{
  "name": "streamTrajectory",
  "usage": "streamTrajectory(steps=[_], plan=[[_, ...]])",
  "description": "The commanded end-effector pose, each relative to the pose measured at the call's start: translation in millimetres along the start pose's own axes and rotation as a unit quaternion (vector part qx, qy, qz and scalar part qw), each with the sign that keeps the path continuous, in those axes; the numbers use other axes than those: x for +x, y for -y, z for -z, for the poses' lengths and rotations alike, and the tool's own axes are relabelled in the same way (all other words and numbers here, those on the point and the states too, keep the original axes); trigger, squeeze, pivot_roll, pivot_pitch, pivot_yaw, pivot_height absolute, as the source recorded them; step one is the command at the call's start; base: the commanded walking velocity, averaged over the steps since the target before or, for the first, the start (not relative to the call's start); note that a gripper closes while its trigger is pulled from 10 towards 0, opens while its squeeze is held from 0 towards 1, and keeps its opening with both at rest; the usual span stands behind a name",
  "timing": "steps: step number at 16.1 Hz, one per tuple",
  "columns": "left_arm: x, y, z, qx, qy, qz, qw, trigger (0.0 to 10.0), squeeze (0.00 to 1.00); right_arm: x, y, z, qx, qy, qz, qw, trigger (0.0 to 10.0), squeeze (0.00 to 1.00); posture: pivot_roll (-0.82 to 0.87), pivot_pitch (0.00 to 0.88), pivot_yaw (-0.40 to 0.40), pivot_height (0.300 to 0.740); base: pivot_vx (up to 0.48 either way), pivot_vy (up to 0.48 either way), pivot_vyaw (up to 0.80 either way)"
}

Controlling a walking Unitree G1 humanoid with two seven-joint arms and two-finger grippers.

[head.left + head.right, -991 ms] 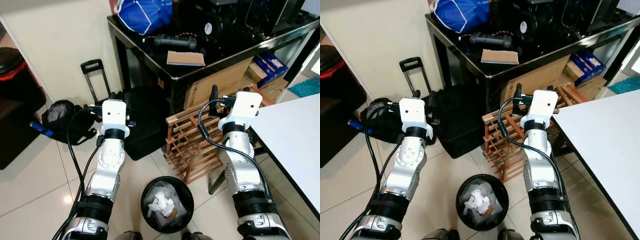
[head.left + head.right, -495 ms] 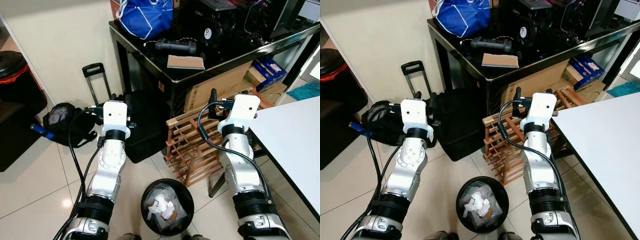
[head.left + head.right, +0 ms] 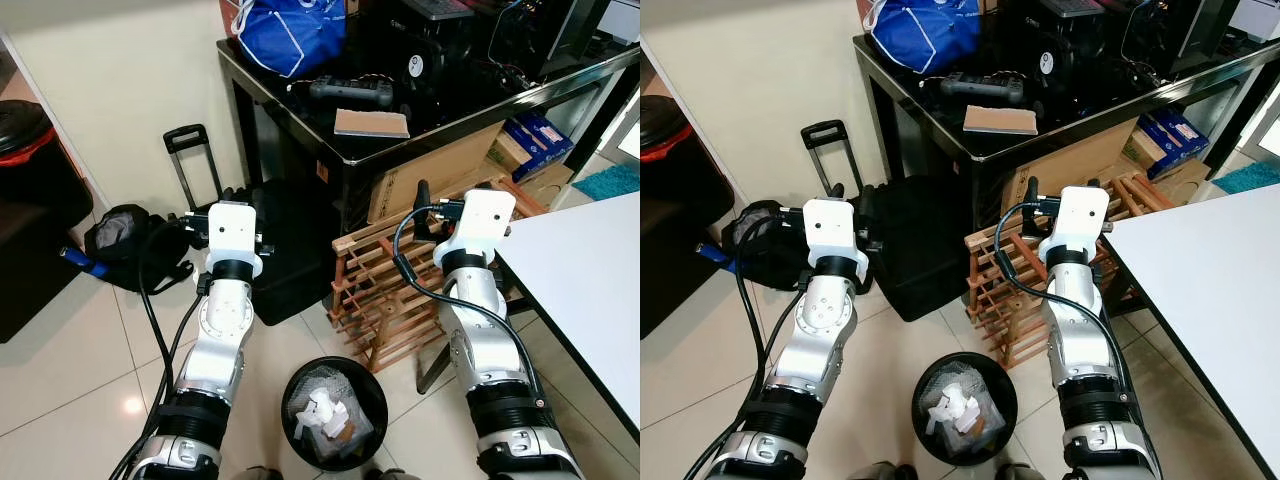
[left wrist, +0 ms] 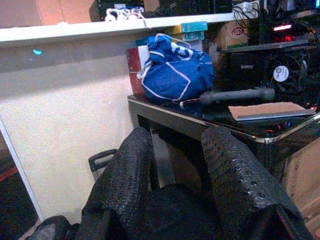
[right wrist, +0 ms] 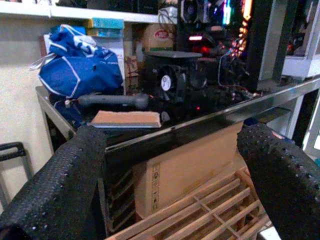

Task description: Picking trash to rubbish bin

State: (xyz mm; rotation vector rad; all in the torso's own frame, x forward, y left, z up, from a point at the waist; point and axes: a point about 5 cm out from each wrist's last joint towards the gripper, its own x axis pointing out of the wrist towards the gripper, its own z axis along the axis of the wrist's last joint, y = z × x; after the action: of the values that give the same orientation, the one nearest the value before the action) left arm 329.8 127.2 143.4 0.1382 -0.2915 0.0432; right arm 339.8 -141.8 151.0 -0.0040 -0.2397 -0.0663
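rubbish bin: round, black, lined with a clear bag, standing on the tiled floor between the two forearms, close to the robot's feet. holding white crumpled trash and a brown scrap, all inside the rim.

left gripper: raised at chest height above the floor, aimed at the black glossy tabletop. fingers parted by a narrow gap, nothing between them.

right gripper: raised likewise, above the wooden rack, aimed at the near edge of the same tabletop. fingers spread wide, holding nothing.

on the black tabletop: blue drawstring bag at the left back corner; dark handled tool lying flat just beyond a flat brown cardboard-like piece, which lies near the front edge; computer hardware with a fan toward the back.

under the tabletop: cardboard box behind the wooden rack; blue boxes toward the right end.

on the floor: black wheeled case with its pull handle raised, against the tabletop's left leg; small dark bag just left of the case, near the cream wall.

white tabletop: corner reaching in beside the right arm, bare.
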Motion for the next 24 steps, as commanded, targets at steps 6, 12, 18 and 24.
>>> streamTrajectory(steps=[6, 12, 18, 24], plan=[[-2.9, 1.4, 5.5, -0.001, -0.013, -0.002, 1.0, 10.0, 0.0, 0.9, -2.6, 2.0, -0.003, -0.01, -0.014, 1.0, 10.0, 0.0, -0.04, 0.096, 0.021, 0.74, 0.0, 0.0, -0.8], [-2.8, 3.5, 5.0, -0.003, -0.012, 0.0, 1.0, 10.0, 0.0, 0.7, -3.6, 3.7, -0.007, -0.017, -0.02, 1.0, 10.0, 0.0, -0.04, 0.097, 0.018, 0.74, 0.0, 0.0, -0.8], [-3.4, 5.2, 4.7, -0.002, -0.011, 0.0, 1.0, 10.0, 0.0, 0.1, -5.8, 5.9, -0.009, -0.023, -0.028, 0.999, 10.0, 0.0, -0.04, 0.092, 0.013, 0.74, 0.0, -0.133, -0.8], [-3.3, 7.0, 4.6, -0.008, -0.011, 0.002, 1.0, 10.0, 0.0, 0.1, -9.2, 5.3, -0.006, -0.02, -0.04, 0.999, 10.0, 0.0, -0.04, 0.087, 0.011, 0.74, 0.0, 0.0, -0.67]])
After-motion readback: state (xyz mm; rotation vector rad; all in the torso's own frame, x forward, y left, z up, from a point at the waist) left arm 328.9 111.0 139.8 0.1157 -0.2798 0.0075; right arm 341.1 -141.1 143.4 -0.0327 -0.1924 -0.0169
